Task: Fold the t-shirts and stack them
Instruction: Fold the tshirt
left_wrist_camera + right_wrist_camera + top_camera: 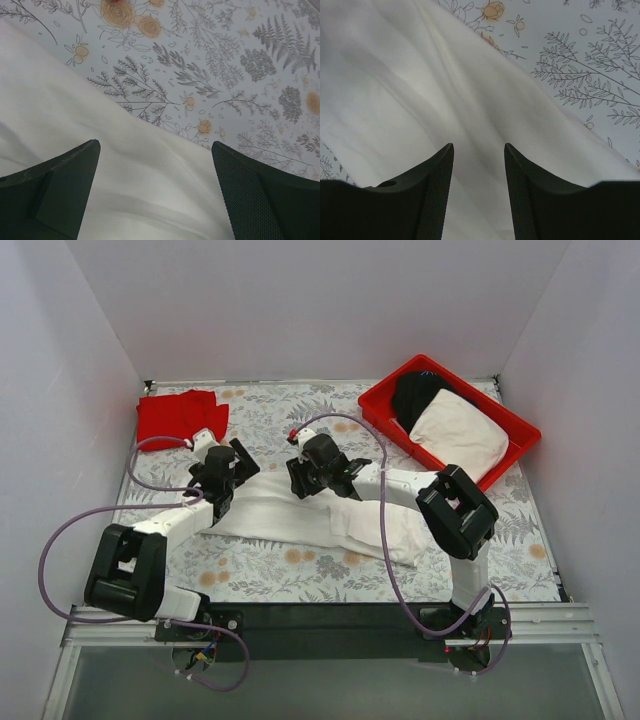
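Note:
A white t-shirt (290,518) lies spread and rumpled across the middle of the floral table. A bright red t-shirt (180,417) lies folded at the back left corner. My left gripper (234,464) hangs over the white shirt's left part. In the left wrist view my left gripper (156,150) stands wide open, with white cloth (75,115) below the fingers and nothing between them. My right gripper (300,478) is over the shirt's upper edge near the centre. In the right wrist view my right gripper (479,147) is open with a narrower gap just above the white cloth (420,90).
A rigid red tray (390,378) sits at the back right, holding a black garment (415,395) and a folded off-white garment (460,432). White walls close in the table on three sides. Bare floral tablecloth (300,405) shows between the red shirt and the tray.

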